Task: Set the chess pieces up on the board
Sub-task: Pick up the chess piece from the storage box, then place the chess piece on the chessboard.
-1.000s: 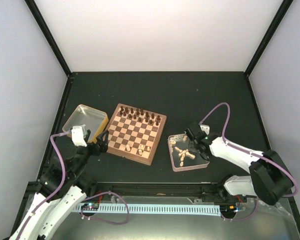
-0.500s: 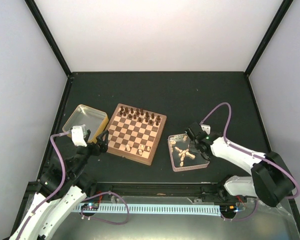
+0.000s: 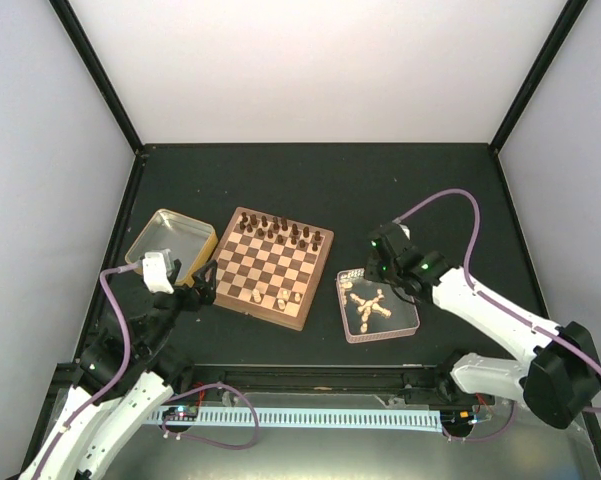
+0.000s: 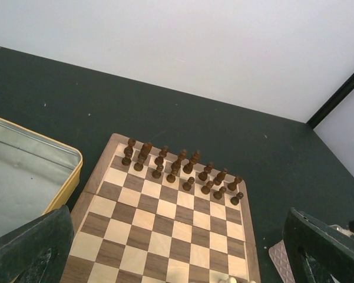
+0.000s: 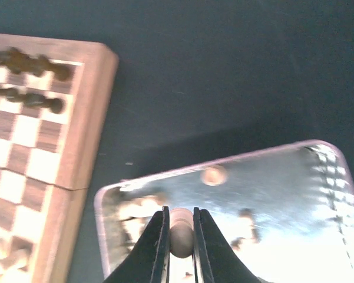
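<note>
In the right wrist view my right gripper (image 5: 179, 239) is shut on a pale chess piece (image 5: 180, 231), held above the clear tray (image 5: 224, 162). From the top view that gripper (image 3: 381, 263) hangs over the tray's far left corner, right of the board (image 3: 265, 270). Several pale pieces (image 3: 370, 308) lie loose in the tray. A few pale pieces (image 3: 288, 298) stand on the board's near edge. My left gripper (image 3: 202, 285) stands open at the board's left side with nothing in it; its view looks across the board (image 4: 165, 236).
Dark chessmen (image 3: 280, 232) fill the board's two far rows, also in the left wrist view (image 4: 177, 165). A yellow-rimmed metal tin (image 3: 168, 242) stands left of the board, close to my left gripper. White walls close off the dark table.
My right gripper has shut on a pale piece and lifted it out of the tray, drawing up and toward the far left. The left arm has not moved.
</note>
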`<action>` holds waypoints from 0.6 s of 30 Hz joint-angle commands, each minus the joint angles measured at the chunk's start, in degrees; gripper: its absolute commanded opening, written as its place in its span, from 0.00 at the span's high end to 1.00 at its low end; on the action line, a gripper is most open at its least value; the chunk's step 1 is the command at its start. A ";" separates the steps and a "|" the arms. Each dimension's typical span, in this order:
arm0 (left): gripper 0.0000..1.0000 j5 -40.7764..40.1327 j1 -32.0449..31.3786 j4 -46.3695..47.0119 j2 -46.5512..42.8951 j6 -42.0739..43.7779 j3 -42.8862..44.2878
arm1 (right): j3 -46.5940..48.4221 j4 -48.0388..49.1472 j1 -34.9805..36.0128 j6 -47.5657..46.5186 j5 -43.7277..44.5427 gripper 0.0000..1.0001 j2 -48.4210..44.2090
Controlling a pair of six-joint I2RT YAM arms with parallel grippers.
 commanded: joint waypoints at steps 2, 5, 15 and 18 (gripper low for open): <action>0.01 -0.96 0.47 -0.55 -1.58 -0.53 0.77 | 8.19 3.17 5.11 -0.89 -2.39 0.98 5.17; 0.01 -0.92 0.44 -0.61 -1.88 -0.59 0.72 | 14.50 2.69 9.06 -0.76 -1.13 0.98 10.38; 0.01 -0.48 0.39 -0.49 -2.79 -0.71 0.72 | 33.78 -2.73 20.88 -1.12 2.51 0.98 31.52; 0.01 -0.39 0.41 -0.61 -3.02 -0.73 0.71 | 37.96 -4.13 23.19 -0.96 2.68 0.98 36.07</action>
